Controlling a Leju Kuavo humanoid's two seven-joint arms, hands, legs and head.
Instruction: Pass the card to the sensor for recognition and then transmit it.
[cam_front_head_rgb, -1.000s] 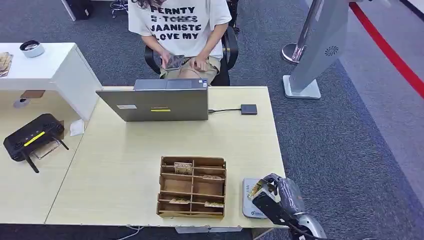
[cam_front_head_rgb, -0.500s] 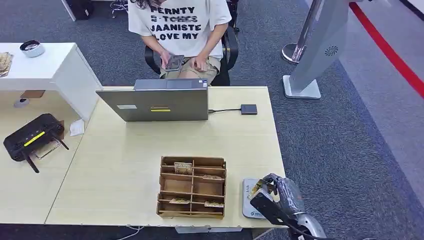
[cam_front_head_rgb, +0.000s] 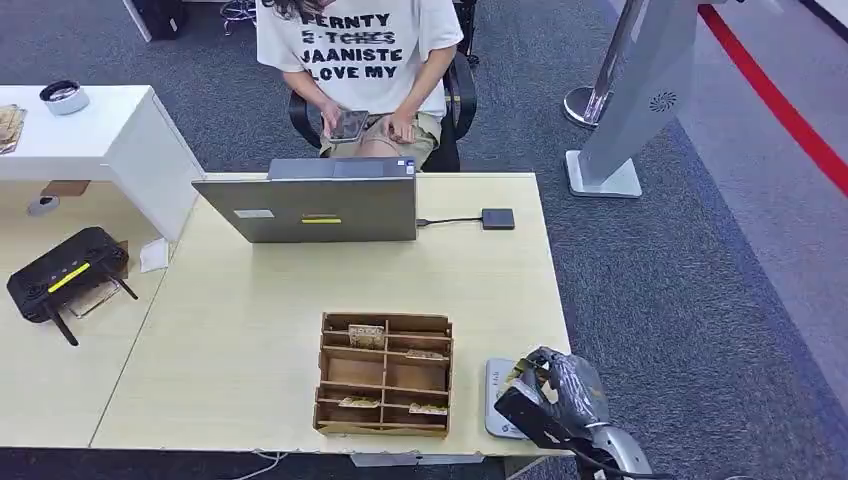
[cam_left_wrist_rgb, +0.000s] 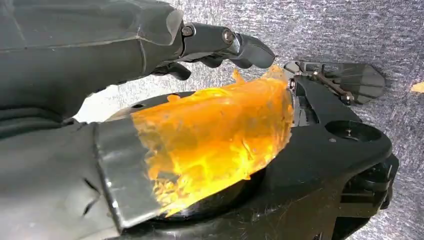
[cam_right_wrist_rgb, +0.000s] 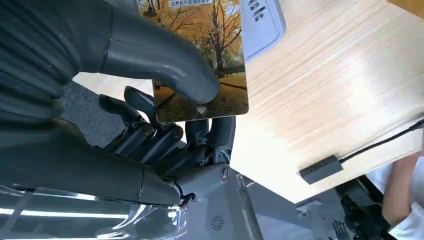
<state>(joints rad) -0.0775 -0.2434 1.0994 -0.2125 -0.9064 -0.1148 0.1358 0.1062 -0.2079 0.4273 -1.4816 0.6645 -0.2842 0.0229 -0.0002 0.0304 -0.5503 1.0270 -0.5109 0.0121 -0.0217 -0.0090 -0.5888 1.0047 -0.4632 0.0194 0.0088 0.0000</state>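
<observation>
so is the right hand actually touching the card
Touching: in the right wrist view the right hand pinches the card, thumb pressed on its face, fingers behind.

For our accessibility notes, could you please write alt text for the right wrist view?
The robot's right hand pinches a card printed with golden autumn trees between grey thumb and dark fingers, over a pale grey sensor pad on the light wooden table.

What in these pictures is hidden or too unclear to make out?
- Sensor: head view, the right hand covers part of it.
- Card: right wrist view, the thumb hides its middle and the picture edge cuts it; print too small.
- Tray cards: head view, too small to read.
</observation>
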